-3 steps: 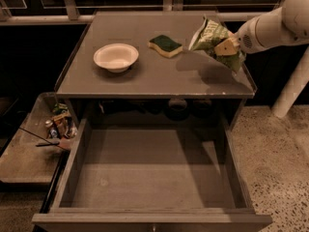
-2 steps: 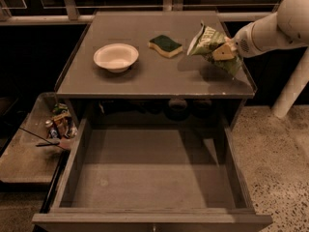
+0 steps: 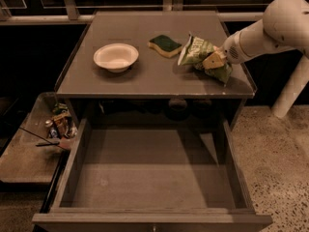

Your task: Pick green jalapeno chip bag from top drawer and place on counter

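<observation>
The green jalapeno chip bag (image 3: pixel 198 52) is crinkled olive-green with white lettering. It sits low over the right side of the counter (image 3: pixel 145 76), its lower end at the surface. My gripper (image 3: pixel 214 61) reaches in from the right on a white arm and is opening at the bag's right part. The top drawer (image 3: pixel 149 178) is pulled fully open below the counter, and its flat floor is bare.
A white bowl (image 3: pixel 116 57) stands on the counter's left half. A green-and-yellow sponge (image 3: pixel 165 45) lies just left of the bag. A lower side tray (image 3: pixel 29 149) with clutter stands to the left. A white post (image 3: pixel 292 88) rises at the right.
The arm has lowered the bag and moved it slightly left, toward the counter surface next to the sponge. The drawer, bowl and sponge have not moved.
</observation>
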`<state>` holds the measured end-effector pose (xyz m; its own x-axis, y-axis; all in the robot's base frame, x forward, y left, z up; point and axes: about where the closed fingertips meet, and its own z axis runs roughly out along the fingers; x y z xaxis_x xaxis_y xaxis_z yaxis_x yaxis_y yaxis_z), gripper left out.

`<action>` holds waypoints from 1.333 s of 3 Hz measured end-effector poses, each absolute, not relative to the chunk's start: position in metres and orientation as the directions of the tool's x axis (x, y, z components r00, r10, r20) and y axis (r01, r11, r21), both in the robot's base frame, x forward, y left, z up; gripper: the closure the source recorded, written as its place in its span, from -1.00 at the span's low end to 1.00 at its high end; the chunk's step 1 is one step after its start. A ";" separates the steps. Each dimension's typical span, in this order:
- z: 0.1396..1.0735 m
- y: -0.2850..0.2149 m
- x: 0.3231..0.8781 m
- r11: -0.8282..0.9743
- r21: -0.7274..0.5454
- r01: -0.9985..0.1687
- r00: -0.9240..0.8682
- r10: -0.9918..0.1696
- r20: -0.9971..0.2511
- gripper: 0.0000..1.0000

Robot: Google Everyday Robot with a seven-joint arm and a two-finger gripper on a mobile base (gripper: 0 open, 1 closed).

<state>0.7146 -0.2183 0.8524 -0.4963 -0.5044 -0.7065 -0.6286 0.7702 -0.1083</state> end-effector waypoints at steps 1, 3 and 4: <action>0.852 -0.218 0.714 0.769 -0.107 -0.630 -0.497 -0.505 -0.705 0.18; 0.852 -0.218 0.714 0.769 -0.107 -0.630 -0.497 -0.505 -0.705 -0.75; 0.852 -0.218 0.714 0.769 -0.107 -0.630 -0.497 -0.505 -0.705 -1.00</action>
<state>0.7143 -0.2178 0.8516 -0.4975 -0.5054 -0.7051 -0.6301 0.7691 -0.1067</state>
